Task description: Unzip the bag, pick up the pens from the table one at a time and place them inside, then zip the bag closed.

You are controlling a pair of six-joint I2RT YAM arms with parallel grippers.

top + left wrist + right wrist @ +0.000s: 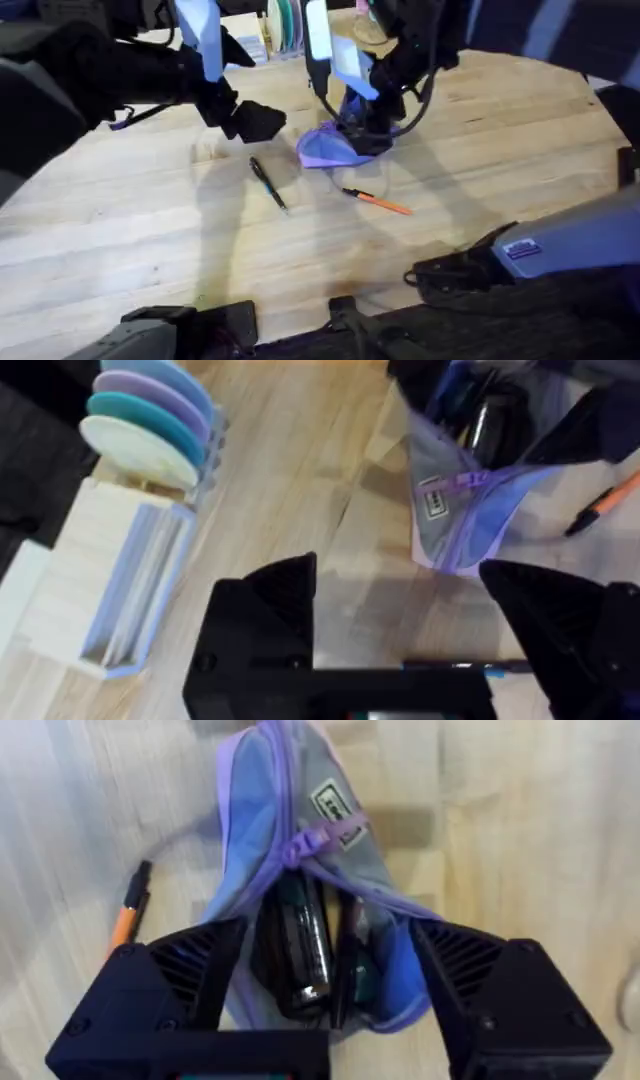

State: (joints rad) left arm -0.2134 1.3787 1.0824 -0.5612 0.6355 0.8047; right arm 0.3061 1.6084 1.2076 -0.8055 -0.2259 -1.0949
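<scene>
The bag (300, 850) lies unzipped between the right gripper's (325, 985) spread fingers. An orange pen (128, 915) rests just beside one finger.

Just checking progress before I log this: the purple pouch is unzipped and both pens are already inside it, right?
Not quite. The purple pouch is unzipped, but both pens are on the table: the overhead view shows the black pen and the orange pen lying beside the pouch, not inside it.

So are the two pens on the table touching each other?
Apart. The overhead view shows the black pen and the orange pen lying separately, with a clear strip of bare table between them.
</scene>
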